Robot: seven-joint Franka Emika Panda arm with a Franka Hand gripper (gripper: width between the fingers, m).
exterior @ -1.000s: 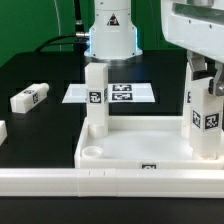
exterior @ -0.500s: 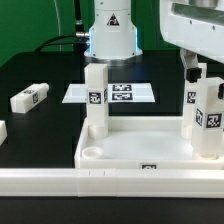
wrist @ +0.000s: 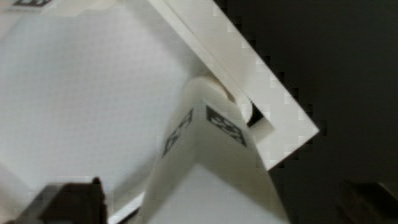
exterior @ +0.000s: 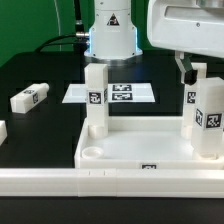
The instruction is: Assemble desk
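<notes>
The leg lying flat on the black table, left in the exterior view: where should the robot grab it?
Probably mid-length, pinched across its two long sides, coming straight down. The leg lies flat on the table, its square section offers parallel faces, and nothing crowds it.

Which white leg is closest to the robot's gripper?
The standing leg on the exterior view's right, just below the gripper. The left-hand standing leg and the lying leg are much farther off.
</notes>
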